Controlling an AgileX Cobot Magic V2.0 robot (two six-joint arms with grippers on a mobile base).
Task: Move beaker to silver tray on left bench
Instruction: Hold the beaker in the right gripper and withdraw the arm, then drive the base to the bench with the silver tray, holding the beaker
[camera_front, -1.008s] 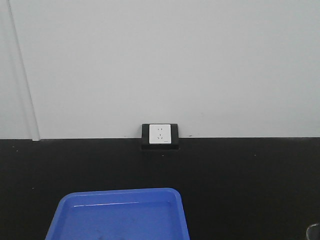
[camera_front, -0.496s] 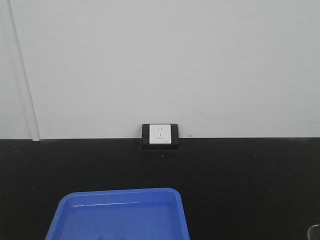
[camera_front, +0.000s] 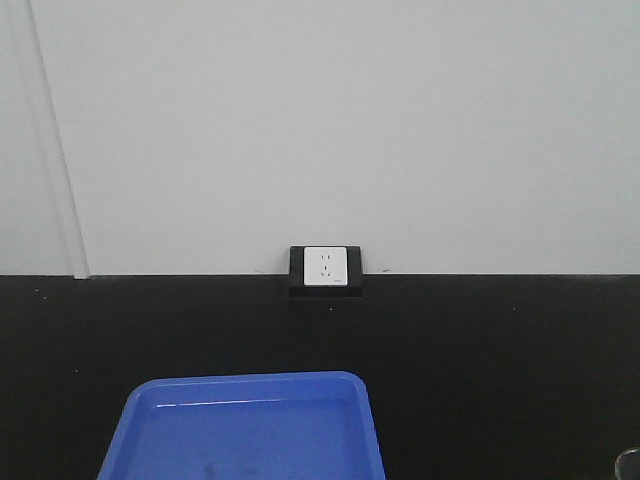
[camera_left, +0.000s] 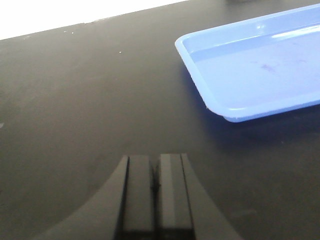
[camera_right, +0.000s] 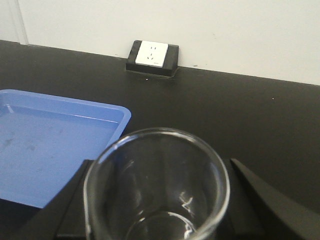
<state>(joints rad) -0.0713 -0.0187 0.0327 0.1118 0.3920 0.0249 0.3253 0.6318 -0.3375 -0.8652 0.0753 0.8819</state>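
A pale wall (camera_front: 350, 120) fills the upper half of the front view. Below it a black bench top (camera_front: 500, 360) runs the full width and meets the wall along a straight line.

A blue tray (camera_front: 240, 430) with rounded corners and a raised rim lies on the bench, low and left of centre in the front view, cut off by the bottom edge. In the left wrist view the tray's near corner sits at upper right, well apart from the left gripper (camera_left: 155, 200). That gripper hangs over bare bench with its two dark fingers pressed together and nothing between them.

The right gripper (camera_right: 160, 161) has a dark finger on each side of the beaker (camera_right: 157, 200), each lying against the glass, so it is pinching the beaker. The beaker is upright with its round mouth facing the wrist camera, just to the right of the tray's near right corner. In the front view only a sliver of its rim shows at the bottom right corner. Whether its base touches the bench cannot be told.

A white socket (camera_front: 326, 268) in a black frame sits where bench meets wall.
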